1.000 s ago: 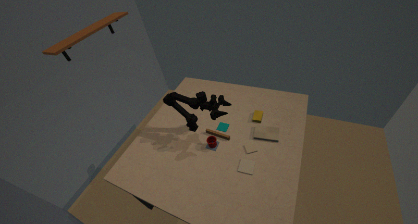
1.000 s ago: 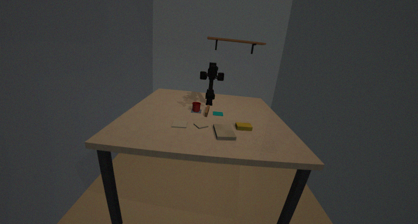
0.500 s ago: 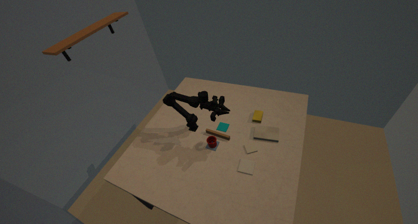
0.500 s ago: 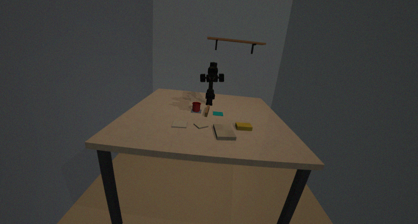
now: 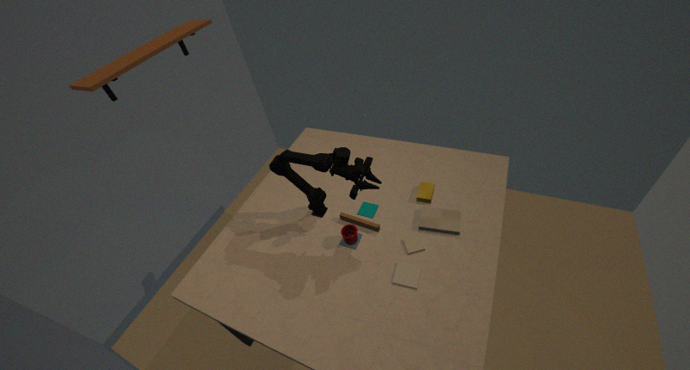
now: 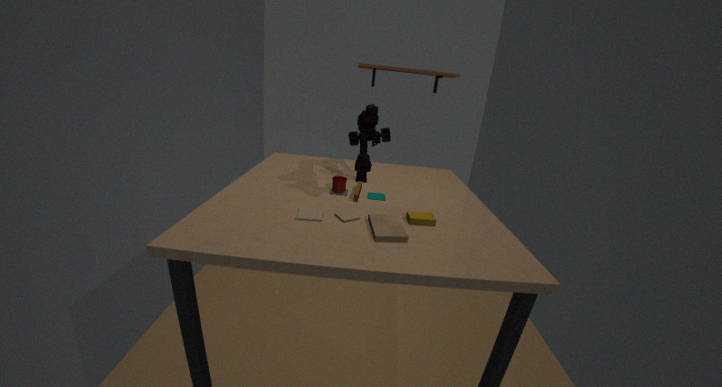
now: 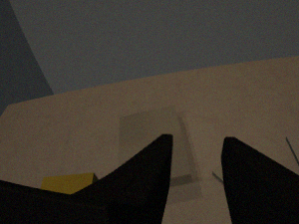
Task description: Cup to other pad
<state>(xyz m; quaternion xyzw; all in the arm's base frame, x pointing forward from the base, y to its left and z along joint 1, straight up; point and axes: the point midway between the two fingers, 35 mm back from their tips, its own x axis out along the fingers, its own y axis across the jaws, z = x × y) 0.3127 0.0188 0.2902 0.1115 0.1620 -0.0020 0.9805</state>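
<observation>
The red cup stands upright on the grey-blue pad. Something small and dark shows inside it, but single marbles cannot be made out. The teal pad lies bare on the other side of a low wooden bar. My gripper is up in the air, away from the cup and above the level of both pads, pointing outward over the table. Its fingers are partly open with a narrow gap and nothing between them. The cup is not in the wrist view.
A yellow block and a flat beige slab lie farther out. Two thin pale pieces, one squarish and one angular, lie near them. A wooden shelf is on the wall.
</observation>
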